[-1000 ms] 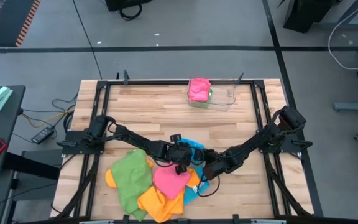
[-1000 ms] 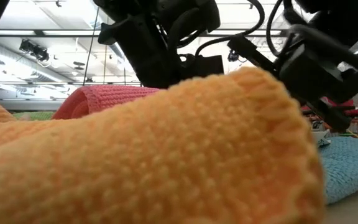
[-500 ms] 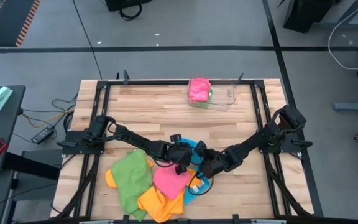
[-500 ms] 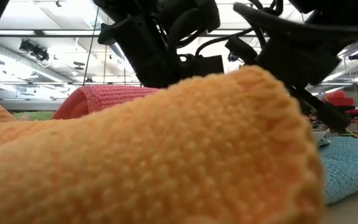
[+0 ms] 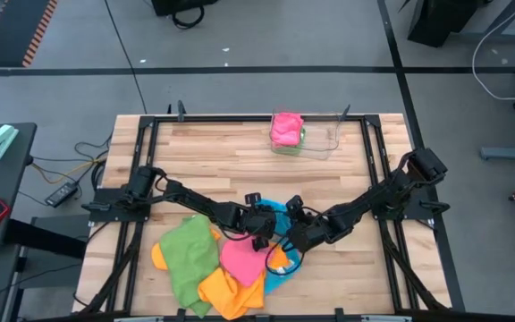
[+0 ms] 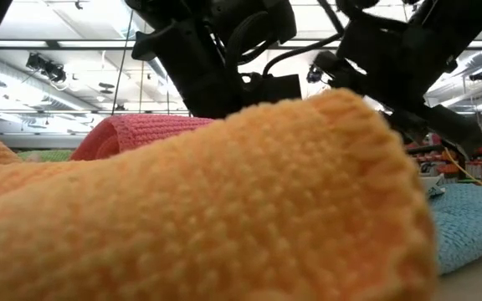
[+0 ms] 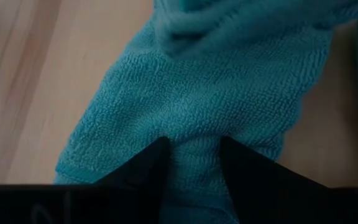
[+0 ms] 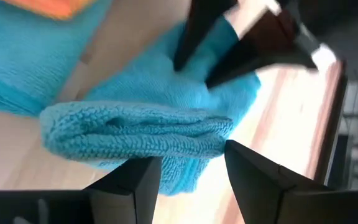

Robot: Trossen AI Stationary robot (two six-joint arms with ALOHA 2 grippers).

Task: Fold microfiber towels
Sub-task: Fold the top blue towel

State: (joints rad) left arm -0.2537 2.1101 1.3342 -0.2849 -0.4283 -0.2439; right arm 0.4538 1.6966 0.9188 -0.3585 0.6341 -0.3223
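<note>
Looking down from the high view: both arms meeting at lower centre of the frame over the pile of microfiber towels, green towel (image 5: pixel 189 257) at lower left, pink towel (image 5: pixel 243 259) just right of it, orange towel (image 5: pixel 226 293) at the bottom, sky-blue towel (image 5: pixel 281 213) under the grippers. Seeing only in the left wrist view: left gripper (image 7: pixel 192 148) part open over the sky-blue towel (image 7: pixel 216 93), its dark fingers apart. Seeing only in the right wrist view: right gripper (image 8: pixel 191 168) spread open, fingers apart beside a rolled blue edge (image 8: pixel 135 134), not clamped on it. Filling the low view: orange cloth (image 6: pixel 199 209) up close, hiding the table.

Counting four loose colours, plus one more pink towel (image 5: pixel 286 128) in the clear tray (image 5: pixel 322 143) at upper centre; two grippers.

Differing from a second ago: right gripper having let go and shifted slightly up-frame; left gripper staying part open.
</note>
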